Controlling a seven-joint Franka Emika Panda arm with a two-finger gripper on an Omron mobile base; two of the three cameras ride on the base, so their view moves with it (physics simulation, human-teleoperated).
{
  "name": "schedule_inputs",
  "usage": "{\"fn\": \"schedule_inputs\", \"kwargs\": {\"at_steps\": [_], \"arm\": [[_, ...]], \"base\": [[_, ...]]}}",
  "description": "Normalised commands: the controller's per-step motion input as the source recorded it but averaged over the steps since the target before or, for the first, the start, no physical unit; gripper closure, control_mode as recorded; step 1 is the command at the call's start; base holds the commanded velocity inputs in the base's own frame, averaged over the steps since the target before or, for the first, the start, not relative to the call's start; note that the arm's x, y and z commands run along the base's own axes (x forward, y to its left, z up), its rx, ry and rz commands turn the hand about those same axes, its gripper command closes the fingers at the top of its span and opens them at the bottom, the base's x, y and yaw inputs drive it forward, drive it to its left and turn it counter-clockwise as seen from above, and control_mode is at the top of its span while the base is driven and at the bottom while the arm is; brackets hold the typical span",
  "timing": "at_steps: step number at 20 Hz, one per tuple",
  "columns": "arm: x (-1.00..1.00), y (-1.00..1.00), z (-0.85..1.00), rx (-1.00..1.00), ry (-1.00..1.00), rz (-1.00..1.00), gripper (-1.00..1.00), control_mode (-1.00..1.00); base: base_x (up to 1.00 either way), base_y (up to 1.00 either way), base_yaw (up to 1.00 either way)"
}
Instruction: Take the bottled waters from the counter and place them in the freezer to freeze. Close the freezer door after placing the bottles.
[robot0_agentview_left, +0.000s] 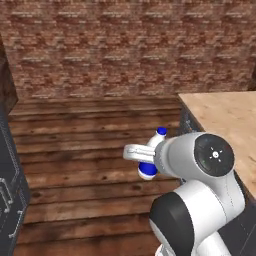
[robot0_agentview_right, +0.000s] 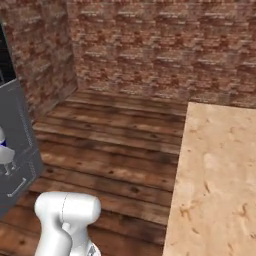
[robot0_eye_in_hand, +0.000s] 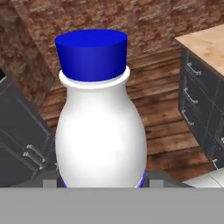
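A white bottled water (robot0_eye_in_hand: 100, 131) with a blue cap (robot0_eye_in_hand: 92, 52) stands upright in my gripper (robot0_eye_in_hand: 103, 181), which is shut on its lower body. From the left base view the bottle (robot0_agentview_left: 152, 145) hangs over the wooden floor, left of the counter (robot0_agentview_left: 225, 120), with the gripper (robot0_agentview_left: 144, 153) clamped around its middle. Its edge also shows at the left border of the right base view as a white bottle (robot0_agentview_right: 3, 150). The counter's light wood top (robot0_agentview_right: 215, 175) is bare where it shows. A dark grey unit (robot0_agentview_left: 7, 190) stands at the left; I cannot tell whether it is the freezer.
Grey drawers with silver handles (robot0_eye_in_hand: 197, 100) sit under the counter on the right. More dark grey fronts with handles (robot0_eye_in_hand: 24, 144) are on the left. Brick walls (robot0_agentview_left: 125, 45) close off the back, with open plank floor (robot0_agentview_left: 80, 150) in between.
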Motion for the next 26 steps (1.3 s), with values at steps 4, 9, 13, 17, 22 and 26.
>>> {"fn": "schedule_inputs", "kwargs": {"at_steps": [4, 9, 13, 17, 22, 26], "arm": [[0.0, 0.0, 0.0, 0.0, 0.0, 0.0, 1.0, 1.0], [0.0, 0.0, 0.0, 0.0, 0.0, 0.0, 1.0, 1.0], [0.0, 0.0, 0.0, 0.0, 0.0, 0.0, 1.0, 1.0], [0.0, 0.0, 0.0, 0.0, 0.0, 0.0, 1.0, 1.0], [0.0, 0.0, 0.0, 0.0, 0.0, 0.0, 1.0, 1.0], [0.0, 0.0, 0.0, 0.0, 0.0, 0.0, 1.0, 1.0]], "base": [[0.64, 0.39, 0.62], [0.29, 0.55, 0.67], [0.2, 0.44, 0.73], [0.4, 0.08, 0.74], [0.5, 0.0, 0.66], [0.49, 0.0, 0.62]]}}
